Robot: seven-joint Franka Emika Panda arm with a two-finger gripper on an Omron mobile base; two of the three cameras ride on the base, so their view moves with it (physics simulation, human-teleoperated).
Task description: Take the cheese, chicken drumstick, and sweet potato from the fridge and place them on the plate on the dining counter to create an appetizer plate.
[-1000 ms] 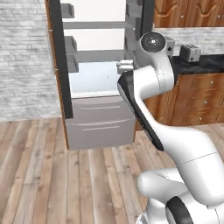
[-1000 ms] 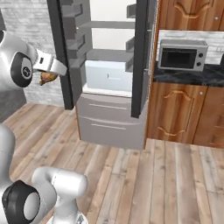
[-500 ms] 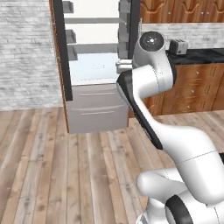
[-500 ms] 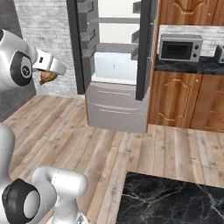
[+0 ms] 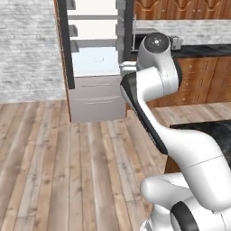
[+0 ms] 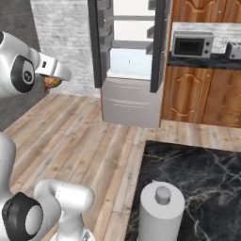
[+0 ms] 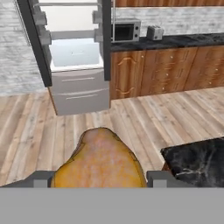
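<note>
My gripper (image 7: 100, 179) is shut on the chicken drumstick (image 7: 101, 161), a golden-brown lump with a paler patch that sits between the two dark fingertips (image 7: 42, 179). From the right base view the drumstick (image 6: 51, 84) hangs under the gripper (image 6: 50, 81) at the far left, high above the wooden floor. The fridge (image 7: 75, 52) stands open some way ahead, with grey shelves and a pale drawer; it also appears as the fridge (image 5: 94, 58) and the fridge (image 6: 132, 56) in the base views. A corner of the black marble dining counter (image 6: 197, 174) lies at the lower right. The cheese, sweet potato and plate are out of view.
A white paper towel roll (image 6: 161, 212) stands on the near edge of the marble top. Wooden cabinets with a dark counter run right of the fridge, carrying a microwave (image 6: 190, 45) and a toaster (image 7: 153, 32). Open wooden floor (image 5: 67, 162) lies between me and the fridge.
The whole picture has shifted: the base has driven back and turned, so the fridge looks farther off and the marble counter has come into view. The drumstick stays in the gripper.
</note>
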